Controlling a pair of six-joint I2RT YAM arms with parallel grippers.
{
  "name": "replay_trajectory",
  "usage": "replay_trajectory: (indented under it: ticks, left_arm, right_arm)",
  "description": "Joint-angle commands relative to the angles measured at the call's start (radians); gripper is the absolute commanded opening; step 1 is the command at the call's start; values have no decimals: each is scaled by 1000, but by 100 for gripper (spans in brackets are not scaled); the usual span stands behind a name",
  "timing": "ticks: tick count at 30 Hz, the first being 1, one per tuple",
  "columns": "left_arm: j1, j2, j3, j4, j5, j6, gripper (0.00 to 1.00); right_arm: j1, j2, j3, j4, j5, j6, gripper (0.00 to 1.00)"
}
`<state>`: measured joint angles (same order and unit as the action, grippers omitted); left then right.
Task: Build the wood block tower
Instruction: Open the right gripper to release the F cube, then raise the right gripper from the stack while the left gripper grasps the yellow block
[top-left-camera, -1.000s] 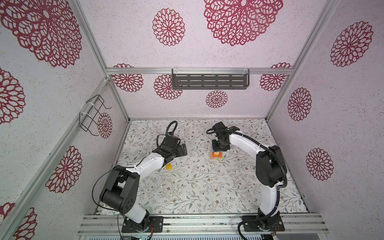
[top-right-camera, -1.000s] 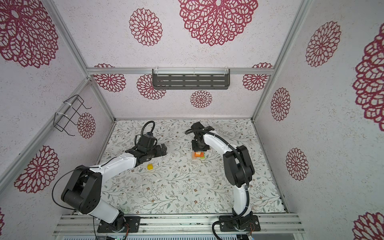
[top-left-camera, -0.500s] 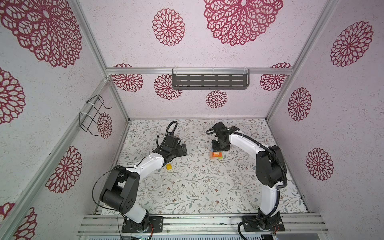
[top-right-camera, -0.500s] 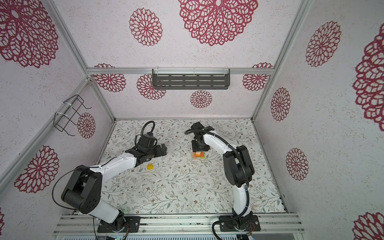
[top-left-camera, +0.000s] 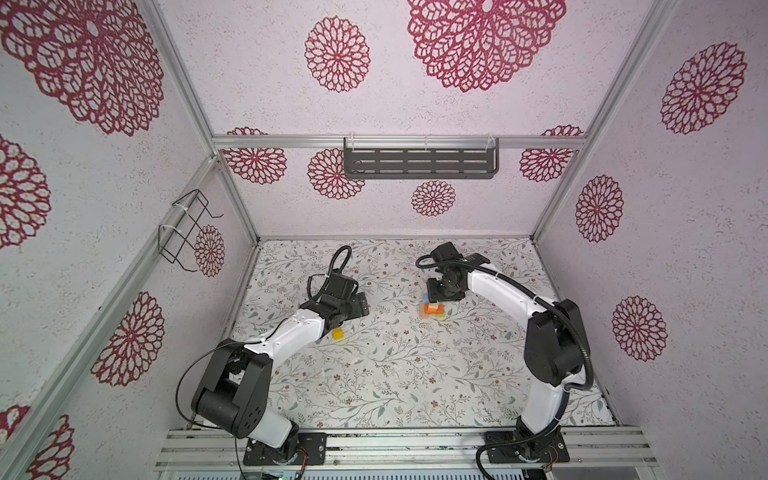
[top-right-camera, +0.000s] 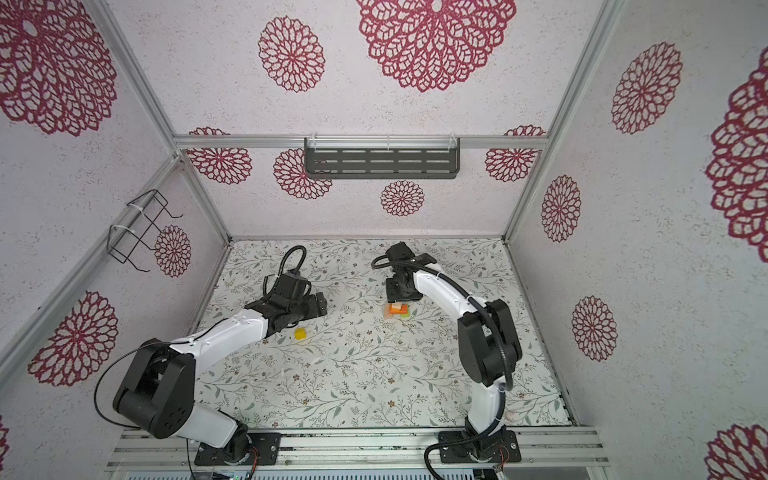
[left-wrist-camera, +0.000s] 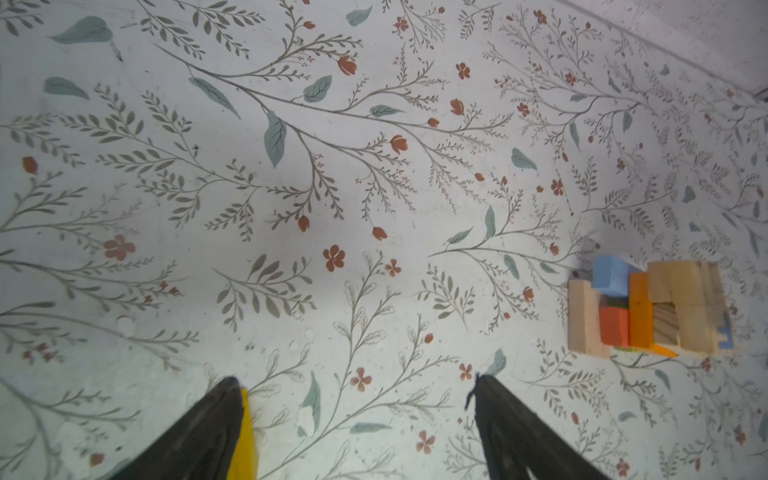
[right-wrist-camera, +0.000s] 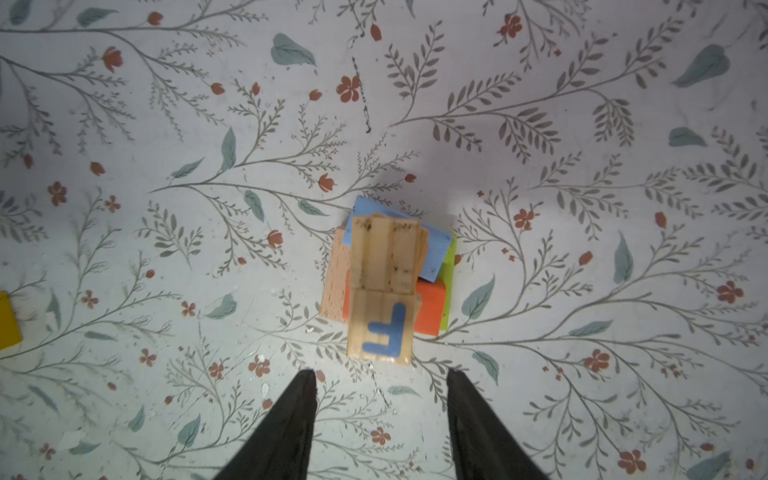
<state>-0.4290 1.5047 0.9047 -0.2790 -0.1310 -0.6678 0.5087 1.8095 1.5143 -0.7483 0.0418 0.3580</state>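
The tower (top-left-camera: 432, 309) (top-right-camera: 397, 309) is a low stack with tan and lime blocks at the bottom, orange and blue above, and natural wood blocks on top. The nearest top block carries a blue letter F (right-wrist-camera: 384, 328). My right gripper (right-wrist-camera: 380, 378) (top-left-camera: 442, 291) hovers over the tower, open, with nothing between its fingers. A yellow cube (top-left-camera: 338, 333) (top-right-camera: 300, 333) lies alone on the mat, left of the tower. My left gripper (left-wrist-camera: 355, 386) (top-left-camera: 358, 305) is open just above the mat. A strip of the yellow cube (left-wrist-camera: 246, 436) shows along the inner side of one finger. The left wrist view also shows the tower (left-wrist-camera: 648, 309).
The floral mat (top-left-camera: 395, 374) is walled on three sides. A dark slotted shelf (top-left-camera: 419, 162) hangs on the back wall. A wire basket (top-left-camera: 187, 226) hangs on the left wall. An aluminium rail (top-left-camera: 395, 440) carrying both arm bases runs along the front edge.
The right gripper's jaws have parted above the tower. The left gripper's jaws have narrowed a little. Both arms have shifted noticeably.
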Motion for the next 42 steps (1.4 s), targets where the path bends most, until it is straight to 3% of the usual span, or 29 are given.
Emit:
replay_trajectory:
  ticks: [1, 4, 8, 12, 17, 42]
  left_arm:
    - [6, -79, -29, -68, -45, -35, 84]
    - [6, -120, -58, -113, -75, -56, 80]
    - [-1, -142, -93, -162, -114, -108, 83]
    - [-12, -131, -120, -184, -153, -168, 83]
    - [-33, -83, -126, -177, -170, -205, 77]
    - [-50, 95, -46, -183, -205, -173, 56]
  right_arm:
    - [-5, -117, -62, 39, -17, -16, 54]
    - [-4, -184, -142, 80, -31, -11, 54]
    - [-5, -253, -233, 132, -53, -8, 54]
    - [-5, -300, -298, 172, -64, -10, 55]
    - [-5, -325, -347, 202, -76, -18, 55]
    - [-12, -337, -438, 267, -68, -33, 57]
